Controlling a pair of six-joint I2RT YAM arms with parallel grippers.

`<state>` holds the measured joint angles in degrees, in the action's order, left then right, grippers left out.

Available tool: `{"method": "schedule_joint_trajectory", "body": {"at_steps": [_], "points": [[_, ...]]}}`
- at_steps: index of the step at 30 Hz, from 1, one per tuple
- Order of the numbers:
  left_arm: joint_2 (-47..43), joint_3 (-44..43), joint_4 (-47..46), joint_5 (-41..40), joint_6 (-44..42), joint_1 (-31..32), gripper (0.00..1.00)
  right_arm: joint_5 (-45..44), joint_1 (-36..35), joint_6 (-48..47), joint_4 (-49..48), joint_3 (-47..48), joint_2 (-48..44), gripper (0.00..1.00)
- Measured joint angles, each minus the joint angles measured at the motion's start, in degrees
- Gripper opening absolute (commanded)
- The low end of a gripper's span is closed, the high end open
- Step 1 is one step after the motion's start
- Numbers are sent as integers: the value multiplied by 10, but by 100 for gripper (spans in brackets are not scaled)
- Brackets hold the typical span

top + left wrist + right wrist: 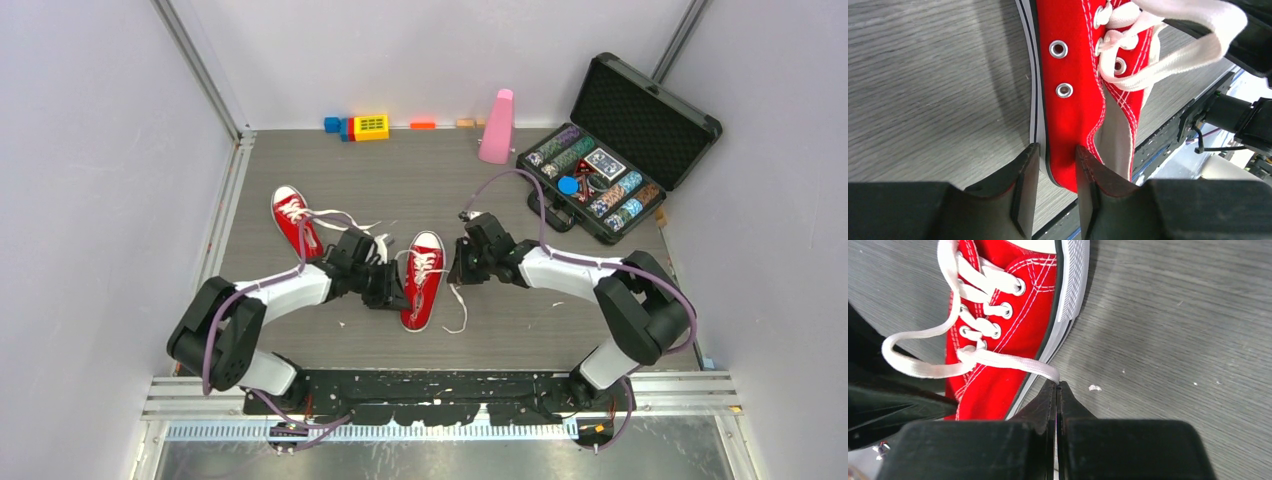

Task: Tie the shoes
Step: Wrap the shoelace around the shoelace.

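Two red shoes lie on the grey table: one (291,219) at the far left, the other (423,281) in the middle between both arms. My left gripper (388,292) is at the middle shoe's left side. In the left wrist view its jaws (1057,150) pinch that shoe (1073,100) at the heel-side wall, one fingertip on the white sole, the other on red canvas. My right gripper (460,268) is at the shoe's right side. In the right wrist view it (1058,385) is shut on a white lace (1013,362) running taut from the eyelets of the shoe (1013,325).
An open black case (612,165) of poker chips stands at the back right. A pink cone-shaped object (497,128) and coloured blocks (360,127) line the back wall. A loose lace end (462,312) trails right of the middle shoe. A metal rail (440,385) borders the near edge.
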<state>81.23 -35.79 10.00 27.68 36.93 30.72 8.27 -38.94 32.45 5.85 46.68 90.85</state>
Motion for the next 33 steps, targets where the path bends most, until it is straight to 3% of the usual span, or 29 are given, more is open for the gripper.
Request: {"method": "schedule_joint_trajectory", "body": {"at_steps": [4,13,16,24,29,33], "points": [[18,4,-20,0,15,-2,8,-18,0,0,3,0,-22,0],[46,14,-90,19,61,-4,2,-64,15,0,52,4,-51,0],[60,14,-118,29,75,-3,8,-73,21,0,59,5,-51,0],[27,-5,-92,-25,43,12,51,-77,37,0,65,6,-51,0],[-49,-66,-10,-68,-22,-34,56,-69,39,-5,66,9,-51,0],[-31,-124,15,-71,-62,-78,58,-63,39,-7,66,11,-51,0]]}}
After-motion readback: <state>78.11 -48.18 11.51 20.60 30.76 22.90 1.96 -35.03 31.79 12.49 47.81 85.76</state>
